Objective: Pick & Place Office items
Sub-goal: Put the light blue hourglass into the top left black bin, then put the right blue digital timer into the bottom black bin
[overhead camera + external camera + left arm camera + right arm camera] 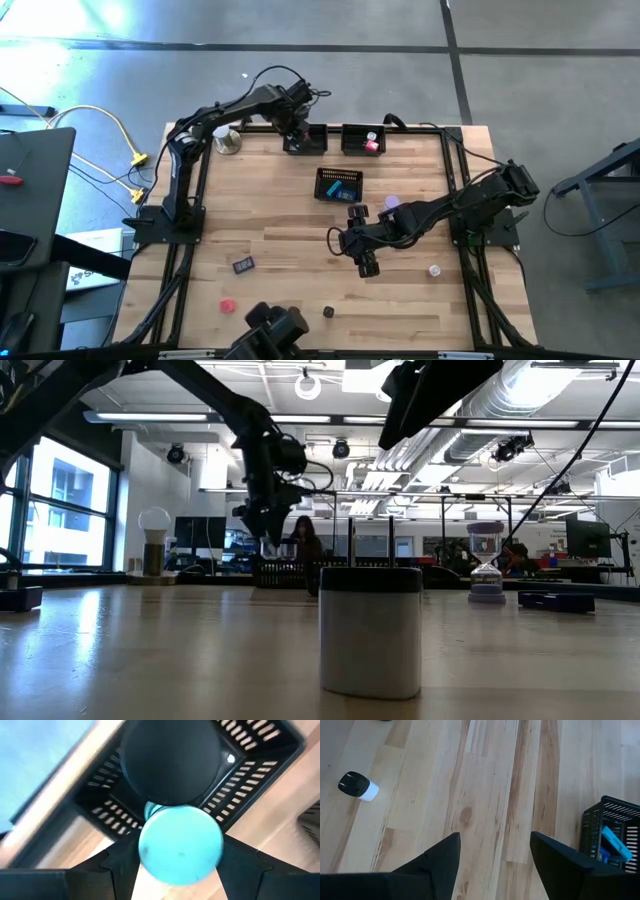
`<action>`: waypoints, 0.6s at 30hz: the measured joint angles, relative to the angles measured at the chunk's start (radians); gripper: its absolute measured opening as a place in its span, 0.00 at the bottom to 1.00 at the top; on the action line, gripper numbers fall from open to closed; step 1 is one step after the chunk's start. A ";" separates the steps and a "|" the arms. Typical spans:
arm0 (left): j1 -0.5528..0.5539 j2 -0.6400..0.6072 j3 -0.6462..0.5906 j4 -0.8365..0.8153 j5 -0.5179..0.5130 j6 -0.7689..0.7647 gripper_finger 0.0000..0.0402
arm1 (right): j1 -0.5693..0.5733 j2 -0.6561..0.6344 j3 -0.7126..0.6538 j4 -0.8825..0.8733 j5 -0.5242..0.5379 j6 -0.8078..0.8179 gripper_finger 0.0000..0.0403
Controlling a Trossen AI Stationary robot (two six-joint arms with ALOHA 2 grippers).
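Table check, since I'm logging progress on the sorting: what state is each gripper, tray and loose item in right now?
Left gripper: over the far left tray, teal roll between its fingers.
Right gripper: open, empty, above bare wood mid-table.
Far right tray: holds a pink-red piece.
Middle tray: holds blue blocks.
Red disc: loose on the table.
Black-and-white cylinder: standing upright.

The left arm reaches along the far edge of the bench, its hand (pixel 297 128) pointing down at the far middle — fingers (pixel 90 870) parted. The right arm stretches from the right side toward the bench's centre, held low — its hand (pixel 362 252) empty, fingers (pixel 435 860) spread apart.
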State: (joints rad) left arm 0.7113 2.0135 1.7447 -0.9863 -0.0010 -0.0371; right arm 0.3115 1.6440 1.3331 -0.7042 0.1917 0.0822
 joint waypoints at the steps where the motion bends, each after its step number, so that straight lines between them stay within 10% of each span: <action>1: 0.000 -0.011 0.001 0.000 -0.009 0.004 0.56 | 0.000 0.000 0.000 0.000 0.000 0.000 0.57; 18: -0.075 -0.243 0.002 -0.206 -0.099 -0.022 0.56 | 0.028 -0.008 0.000 -0.003 0.000 0.029 0.57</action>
State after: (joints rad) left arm 0.6359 1.7700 1.7470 -1.1928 -0.1001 -0.0595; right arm 0.3395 1.6358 1.3331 -0.7075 0.1917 0.1109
